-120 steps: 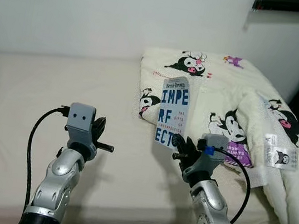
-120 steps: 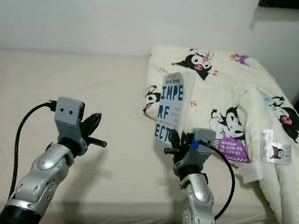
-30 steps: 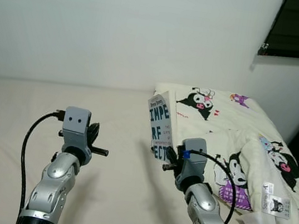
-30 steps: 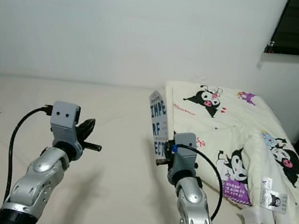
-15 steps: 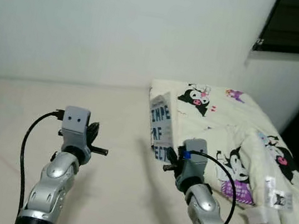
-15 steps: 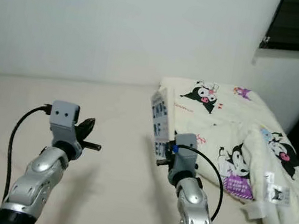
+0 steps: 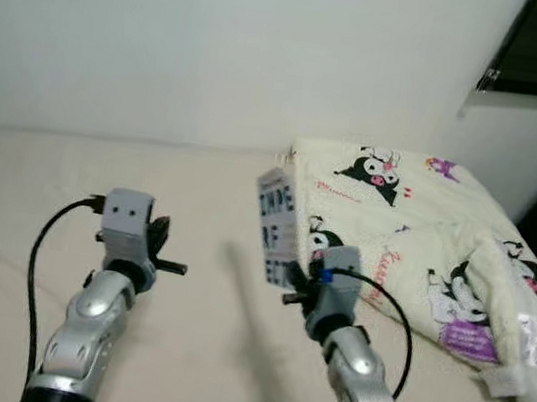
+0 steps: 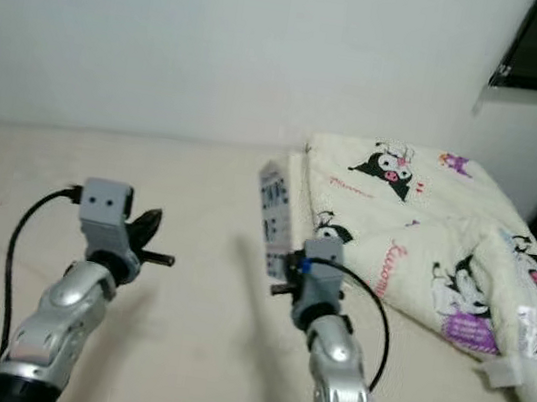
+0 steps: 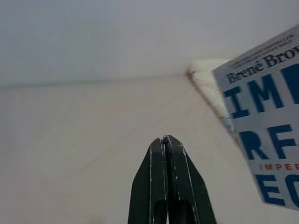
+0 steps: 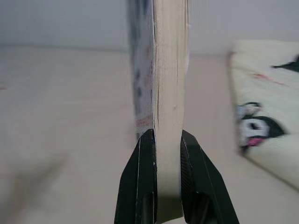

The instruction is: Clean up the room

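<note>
A book point(image 7: 275, 224) was held upright above the bed point(image 7: 31, 166) by the right gripper point(image 10: 161, 154), whose two black fingers were clamped on its lower edge, one on each cover, as seen in the right wrist view. The step in hand was judged to be the carrying of the book away from the bed, toward wherever it is to be put; that place could not be seen, so the next move was thought to call for a turn or walk with the grip kept firm. The left gripper point(image 9: 164, 161) was held out over the mattress with its fingers pressed together and nothing between them. A cartoon-printed blanket point(image 7: 417, 223) lay bunched at the right end of the bed, cut off at the picture's edge. The book's title was only partly readable, and the head views were slightly blurred.
</note>
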`<state>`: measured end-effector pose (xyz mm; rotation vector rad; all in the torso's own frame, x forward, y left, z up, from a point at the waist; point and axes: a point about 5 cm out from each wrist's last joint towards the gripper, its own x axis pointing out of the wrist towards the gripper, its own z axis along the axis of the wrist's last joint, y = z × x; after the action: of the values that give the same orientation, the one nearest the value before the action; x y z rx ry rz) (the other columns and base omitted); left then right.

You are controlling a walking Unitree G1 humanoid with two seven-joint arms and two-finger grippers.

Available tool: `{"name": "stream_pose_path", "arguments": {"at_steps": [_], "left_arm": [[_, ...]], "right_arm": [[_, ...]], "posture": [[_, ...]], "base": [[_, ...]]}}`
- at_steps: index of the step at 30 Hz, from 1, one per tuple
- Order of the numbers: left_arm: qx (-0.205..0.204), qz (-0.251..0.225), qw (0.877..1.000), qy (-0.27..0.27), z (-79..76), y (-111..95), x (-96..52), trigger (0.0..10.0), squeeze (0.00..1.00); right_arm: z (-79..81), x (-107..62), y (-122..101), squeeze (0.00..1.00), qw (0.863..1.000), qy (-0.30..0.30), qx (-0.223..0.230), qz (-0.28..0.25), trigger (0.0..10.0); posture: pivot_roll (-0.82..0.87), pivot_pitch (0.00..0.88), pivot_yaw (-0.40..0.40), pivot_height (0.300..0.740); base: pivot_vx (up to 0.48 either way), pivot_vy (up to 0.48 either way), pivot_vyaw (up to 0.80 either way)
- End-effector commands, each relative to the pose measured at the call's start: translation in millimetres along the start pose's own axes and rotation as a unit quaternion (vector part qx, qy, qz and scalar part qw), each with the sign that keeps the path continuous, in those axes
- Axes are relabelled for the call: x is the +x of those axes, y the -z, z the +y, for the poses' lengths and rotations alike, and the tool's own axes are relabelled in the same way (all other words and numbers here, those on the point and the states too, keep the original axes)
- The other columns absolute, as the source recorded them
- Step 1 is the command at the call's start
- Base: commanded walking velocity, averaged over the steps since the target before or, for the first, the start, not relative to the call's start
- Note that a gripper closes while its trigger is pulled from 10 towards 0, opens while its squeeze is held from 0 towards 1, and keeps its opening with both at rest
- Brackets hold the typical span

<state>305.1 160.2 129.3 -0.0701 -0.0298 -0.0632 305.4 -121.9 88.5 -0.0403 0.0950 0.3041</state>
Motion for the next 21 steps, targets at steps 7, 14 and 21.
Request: {"name": "stream_pose_path", "arguments": {"at_steps": [7,14,21], "left_arm": [[0.002,0.003,1.0,-0.003,2.8,1.2,-2.3,10.0,0.0],[0.005,0.003,1.0,-0.002,4.2,0.7,-2.9,10.0,0.0],[0.006,0.003,1.0,-0.001,4.6,0.0,-2.5,10.0,0.0]], "right_arm": [[0.3,1.6,-7.8,0.0,1.0,-0.001,0.003,-0.023,10.0],[1.5,1.9,-7.6,0.0,1.0,-0.002,0.005,-0.024,10.0],[2.8,1.9,-6.5,0.0,1.0,-0.002,0.007,-0.024,10.0]], "posture": [[0.0,0.0,-0.004,0.74],[0.01,0.0,0.0,0.74],[0.01,0.0,0.002,0.74]], "base": [[0.0,0.435,0.0],[0.0,0.435,0.0],[0.0,0.437,0.0]]}}
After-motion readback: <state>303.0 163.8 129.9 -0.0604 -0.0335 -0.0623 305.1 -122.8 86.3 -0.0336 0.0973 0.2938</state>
